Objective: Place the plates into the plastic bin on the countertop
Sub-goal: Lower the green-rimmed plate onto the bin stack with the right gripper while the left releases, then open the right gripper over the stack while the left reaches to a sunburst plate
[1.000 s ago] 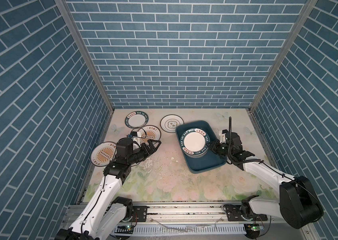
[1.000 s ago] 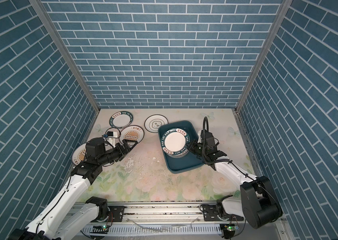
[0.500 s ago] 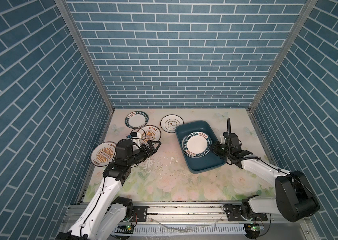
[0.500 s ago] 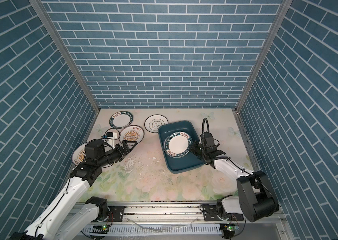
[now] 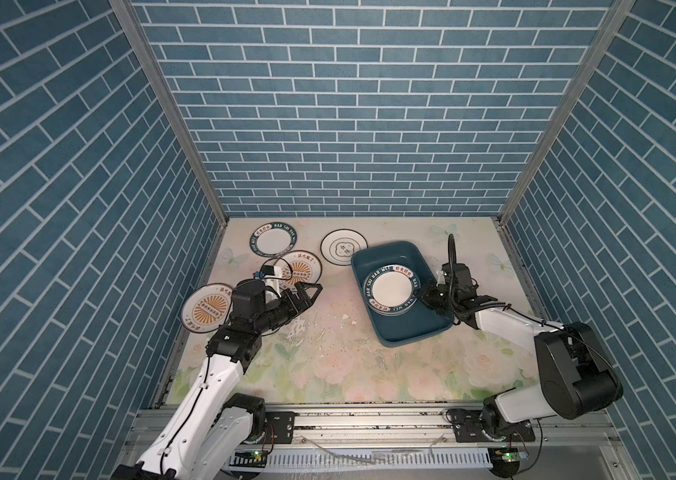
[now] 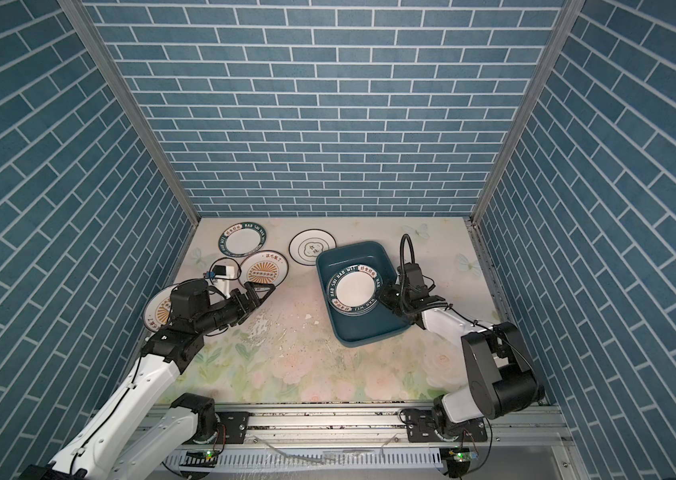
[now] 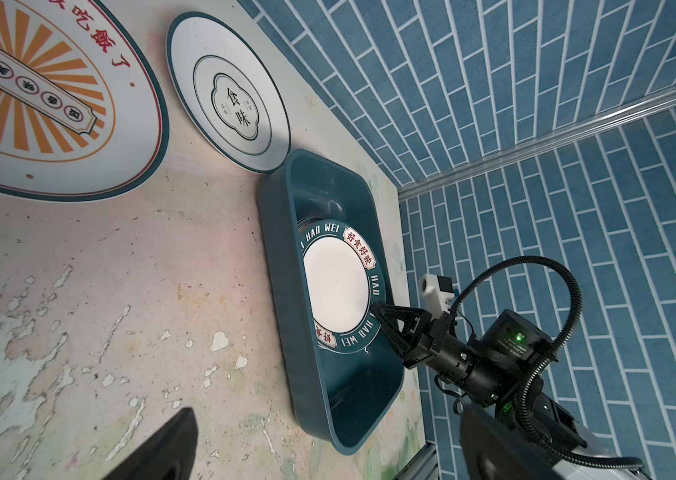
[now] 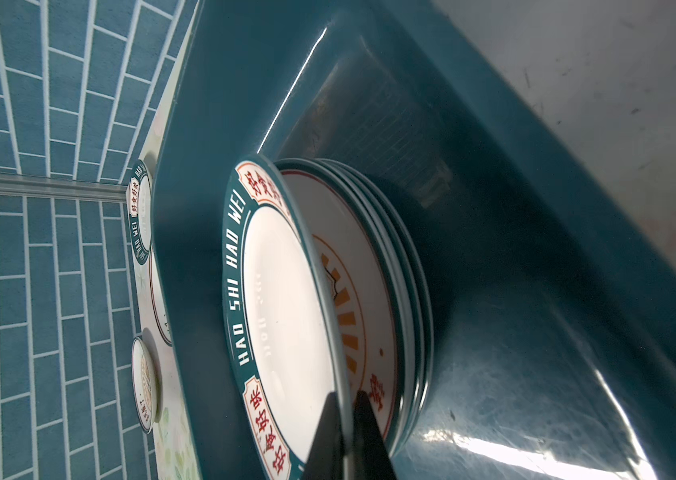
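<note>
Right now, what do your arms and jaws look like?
The left arm and right arm have white links, black joints and black cables. The jaws are black, pointed triangular frames. A ribbed black hose loops at the right wrist, beside a white camera block.

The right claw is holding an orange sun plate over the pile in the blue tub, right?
No. The plate in the right claw, over the pile in the blue tub, has a teal lettered rim and plain white middle; the right wrist view shows it.
</note>
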Robot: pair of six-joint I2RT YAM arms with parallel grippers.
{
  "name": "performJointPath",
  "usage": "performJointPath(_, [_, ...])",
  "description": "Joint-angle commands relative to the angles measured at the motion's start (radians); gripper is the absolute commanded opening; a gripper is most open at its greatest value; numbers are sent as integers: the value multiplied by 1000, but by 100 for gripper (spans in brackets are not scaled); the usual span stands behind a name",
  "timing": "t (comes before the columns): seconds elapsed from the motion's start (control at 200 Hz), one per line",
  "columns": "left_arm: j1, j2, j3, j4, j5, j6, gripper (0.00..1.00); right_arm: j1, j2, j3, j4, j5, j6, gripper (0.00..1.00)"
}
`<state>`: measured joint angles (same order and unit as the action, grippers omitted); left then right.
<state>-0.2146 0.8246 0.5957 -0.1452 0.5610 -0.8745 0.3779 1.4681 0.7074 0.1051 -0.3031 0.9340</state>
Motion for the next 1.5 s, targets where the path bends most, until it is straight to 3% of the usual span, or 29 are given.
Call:
performJointPath(0.0, [-6, -1, -7, 3, -6, 20, 100, 0, 17, 30, 16, -27, -35, 6])
performJointPath(0.45, [-5, 8, -11, -15, -23, 20, 100, 4, -27, 61, -110, 2, -85, 54])
performJointPath(0.75, [-5, 38, -2, -138, -171, 40, 100, 8, -126, 66, -160, 23, -122, 76])
performJointPath(0.895, [7, 53, -8, -164, -247, 45, 100, 10, -202, 73, -180, 36, -144, 81])
performJointPath(1.11, [90, 153, -33, -122, -233, 59, 100, 27, -295, 103, -205, 26, -186, 98])
performJointPath(1.355, [239, 344, -49, 38, -199, 55, 100, 65, -369, 111, -198, 28, -230, 99])
performJointPath(1.495, [271, 519, 2, 107, -162, 76, 97, 67, -412, 86, -179, 44, -232, 99])
